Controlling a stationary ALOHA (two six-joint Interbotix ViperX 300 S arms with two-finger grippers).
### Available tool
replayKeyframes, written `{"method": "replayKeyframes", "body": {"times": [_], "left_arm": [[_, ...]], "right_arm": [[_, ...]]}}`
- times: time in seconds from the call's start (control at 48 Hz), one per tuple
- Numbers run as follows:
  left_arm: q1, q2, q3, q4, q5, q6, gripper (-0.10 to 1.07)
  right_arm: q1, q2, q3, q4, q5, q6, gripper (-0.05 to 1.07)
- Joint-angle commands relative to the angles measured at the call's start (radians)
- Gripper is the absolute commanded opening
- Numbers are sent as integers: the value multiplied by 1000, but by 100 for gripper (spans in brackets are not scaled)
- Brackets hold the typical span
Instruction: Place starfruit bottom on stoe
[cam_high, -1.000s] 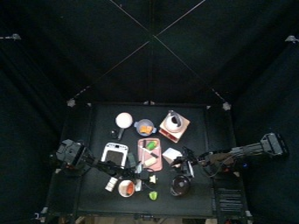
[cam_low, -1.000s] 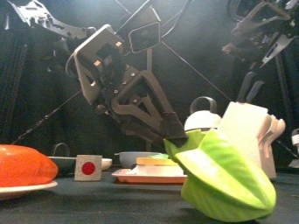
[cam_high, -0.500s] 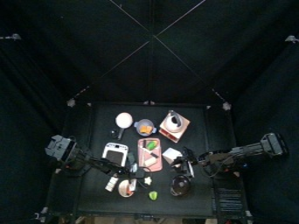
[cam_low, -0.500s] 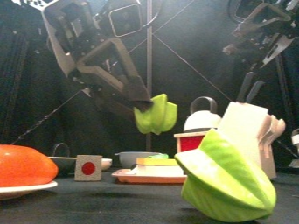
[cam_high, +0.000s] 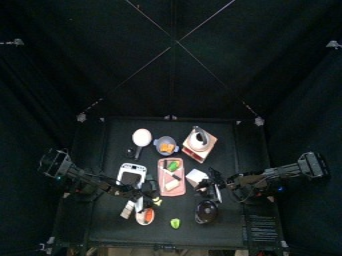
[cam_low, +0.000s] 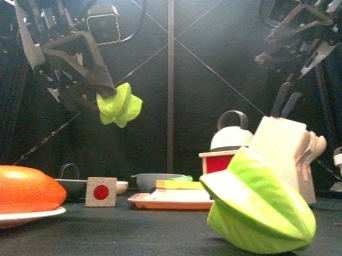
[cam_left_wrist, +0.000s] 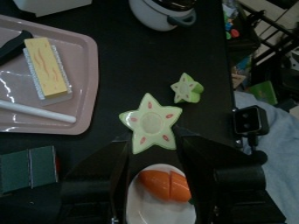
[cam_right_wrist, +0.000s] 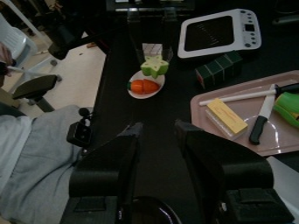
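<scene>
My left gripper is shut on the starfruit bottom, a green piece with a star-shaped cut face. It hangs high above the table at the left in the front view. A second green starfruit piece lies on the table at the front edge. The stove, a white slab with a dark top, sits at the table's left. My right gripper is open and holds nothing, over the table's right side.
A pink tray holds a yellow block and a knife. Beside the left gripper a white plate carries an orange fruit. A kettle, a white knife block and a bowl stand further back.
The left gripper has risen and swung to the left with the starfruit bottom in it, and its arm has drawn back toward the left edge. The right arm has not moved.
</scene>
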Motion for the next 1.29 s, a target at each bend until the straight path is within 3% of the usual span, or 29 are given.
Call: {"method": "replayKeyframes", "body": {"times": [0.0,0.312,0.812,1.042,1.271], "left_arm": [[8,-12,-18,46,11,3,69],[32,14,-86,244,84,3,69],[112,71,-181,419,232,2,69],[126,80,-193,436,301,-5,69],[127,28,-129,413,310,-9,69]], "right_arm": [[-2,0,-9,3,-9,2,75],[-3,5,-11,2,-8,2,75],[-2,6,-9,2,-8,2,75],[-2,6,-9,3,-8,3,75],[-2,6,-8,6,-9,3,75]]}}
